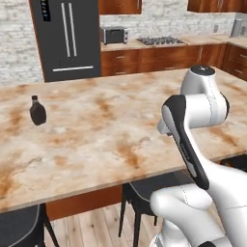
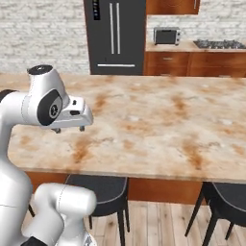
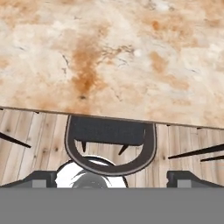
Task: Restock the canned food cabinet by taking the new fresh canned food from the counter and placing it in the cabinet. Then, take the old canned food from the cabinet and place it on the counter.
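The counter (image 1: 106,130) is a wide pale stone island with rusty blotches, and it spreads across both base views (image 2: 158,120). My gripper (image 2: 69,129) hangs over the counter's near edge and points down, open, with nothing between its fingers. In the hand view the two dark fingertips (image 3: 43,177) stand far apart at the bottom, above the counter edge (image 3: 113,52) and a stool. The canned food and the canned food cabinet are out of view.
A dark brown bottle (image 1: 37,111) stands on the counter's left part. Black stools (image 1: 144,190) (image 2: 101,187) (image 3: 109,131) are tucked under the near edge over a wood floor. Behind the island are a dark fridge (image 1: 67,36), a toaster oven (image 1: 114,34) and a stovetop (image 1: 159,40).
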{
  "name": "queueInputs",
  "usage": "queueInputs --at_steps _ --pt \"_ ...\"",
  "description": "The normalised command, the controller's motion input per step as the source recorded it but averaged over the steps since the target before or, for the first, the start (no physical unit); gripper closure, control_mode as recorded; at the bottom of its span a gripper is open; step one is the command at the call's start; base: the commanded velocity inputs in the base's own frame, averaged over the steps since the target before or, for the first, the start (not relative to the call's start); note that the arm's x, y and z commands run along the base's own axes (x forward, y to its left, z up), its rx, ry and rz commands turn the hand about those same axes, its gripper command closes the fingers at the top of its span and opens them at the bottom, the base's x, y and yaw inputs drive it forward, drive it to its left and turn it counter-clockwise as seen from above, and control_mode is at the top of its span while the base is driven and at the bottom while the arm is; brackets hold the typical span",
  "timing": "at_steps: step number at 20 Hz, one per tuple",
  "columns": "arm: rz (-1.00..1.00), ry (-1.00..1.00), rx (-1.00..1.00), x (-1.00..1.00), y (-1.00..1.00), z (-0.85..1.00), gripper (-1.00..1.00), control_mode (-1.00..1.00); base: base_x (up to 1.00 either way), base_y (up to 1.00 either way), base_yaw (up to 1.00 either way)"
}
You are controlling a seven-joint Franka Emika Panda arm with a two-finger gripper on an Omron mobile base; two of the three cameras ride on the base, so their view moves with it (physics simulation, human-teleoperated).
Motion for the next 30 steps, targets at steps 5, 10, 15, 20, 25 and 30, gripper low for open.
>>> queueInputs --at_steps 5,10,15,20,25,30 --pt "0.00 0.00 0.00 0.00 0.00 0.00 -1.00 1.00 0.32 -1.00 -0.37" --pt "0.00 0.00 0.00 0.00 0.00 0.00 -1.00 1.00 0.03 -1.00 -0.55" --pt "0.00 0.00 0.00 0.00 0.00 0.00 -1.00 1.00 0.00 -1.00 -0.65" --pt "0.00 0.00 0.00 0.00 0.00 0.00 -1.00 1.00 0.05 -1.00 -0.62" --pt "0.00 0.00 0.00 0.00 0.00 0.00 -1.00 1.00 0.50 -0.97 -0.49" --pt "0.00 0.00 0.00 0.00 0.00 0.00 -1.00 1.00 1.00 -0.84 -0.27"
